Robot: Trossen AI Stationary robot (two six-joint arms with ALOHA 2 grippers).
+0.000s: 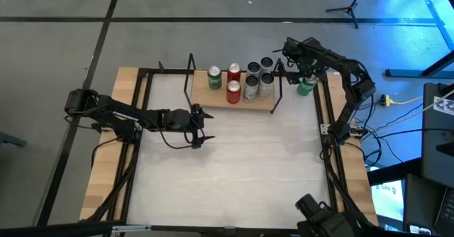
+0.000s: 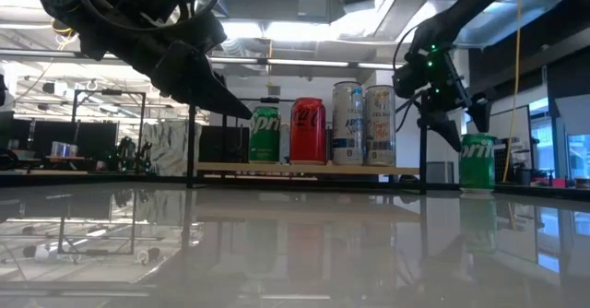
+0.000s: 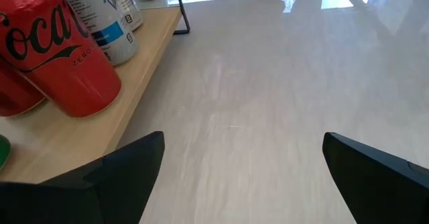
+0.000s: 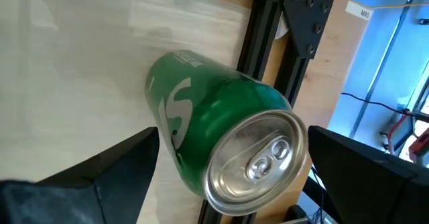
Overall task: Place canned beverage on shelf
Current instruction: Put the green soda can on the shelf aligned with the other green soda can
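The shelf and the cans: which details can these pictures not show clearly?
- Shelf, high view: the lettering on the silver cans is unclear; they stand packed together.
- Low view: back cans are hidden behind the front row.
- Green can off the shelf, right wrist view: its label turns away around the can's side.

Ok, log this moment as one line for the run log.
stage: pre-grasp | right gripper: open, over upright green can on table beside shelf | left gripper: open, empty, before shelf | shelf: seven cans

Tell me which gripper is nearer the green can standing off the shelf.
Right. The right gripper hovers open just above the green can; the left gripper is far across the shelf, open.
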